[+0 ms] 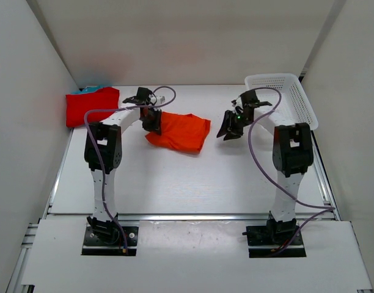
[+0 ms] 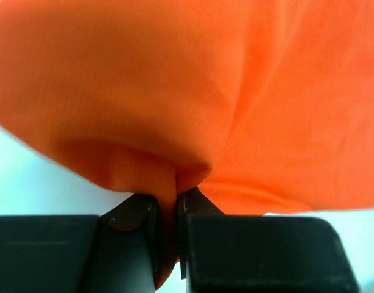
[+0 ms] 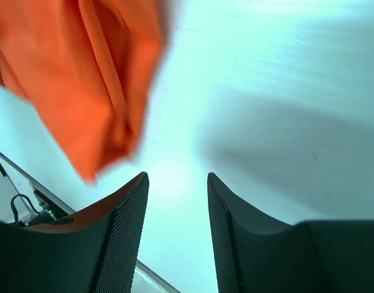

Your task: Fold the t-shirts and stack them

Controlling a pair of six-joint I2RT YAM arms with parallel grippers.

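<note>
- Since the left claw [image 2: 167, 204] is pinched tight on a fold of the orange shirt [image 2: 175, 91] at centre frame, folding looks underway.
- Further right, the right claw [image 3: 178, 195] hangs half open and empty.

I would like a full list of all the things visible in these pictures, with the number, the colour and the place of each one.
orange t-shirt: 1, orange, roughly folded, left of centre
red t-shirt: 1, red, folded, far left corner
teal-blue t-shirt: 1, teal-blue, only a thin strip shows at the red t-shirt's far edge
basket: 1, white mesh, far right corner
table: 1, white, under everything
cables: 2, purple, one along each arm
left end effector: 1, black, shut on a fold of the orange t-shirt
right end effector: 1, black, open, holding nothing, right of the orange t-shirt
</note>
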